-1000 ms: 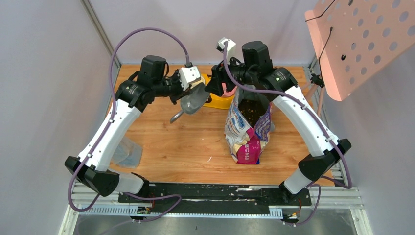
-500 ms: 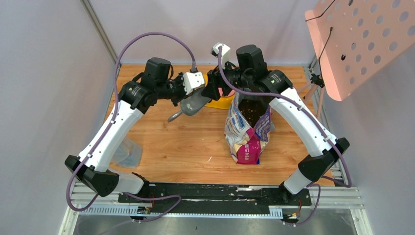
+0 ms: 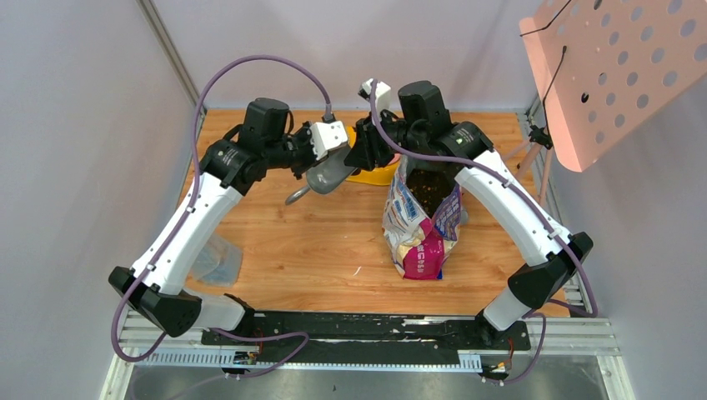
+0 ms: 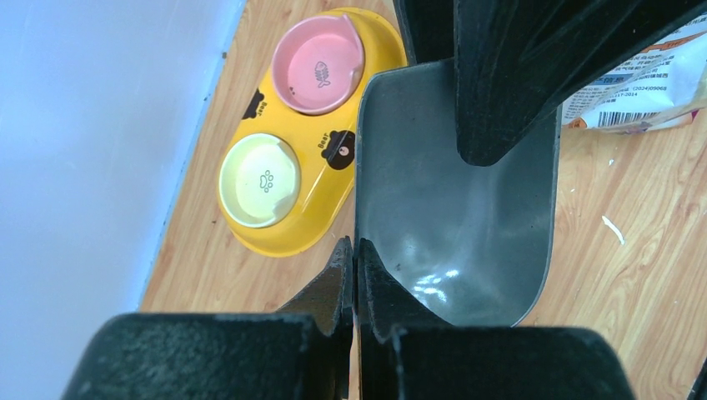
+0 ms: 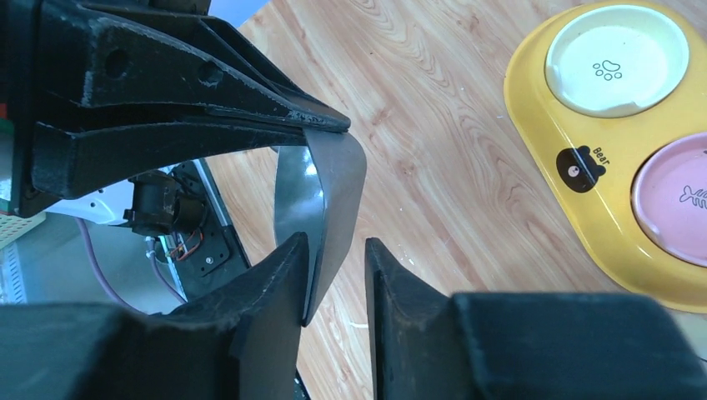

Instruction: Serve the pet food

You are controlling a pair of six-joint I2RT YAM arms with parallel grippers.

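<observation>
Top external view: both arms meet at the back of the table, over the yellow feeder.
Left gripper: pinched tight on the wall of the grey scoop, which looks empty.
Right gripper: jaws straddle the scoop's edge with a gap on one side, so not clamped yet imo.
Pet food: all down in the open bag; none in the pink dish or the pale dish.
Risk: if left lets go before right bites properly, the scoop drops onto the feeder. A thin-edge grip could also let it swivel, and a swinging scoop might tip that floppy bag.
</observation>
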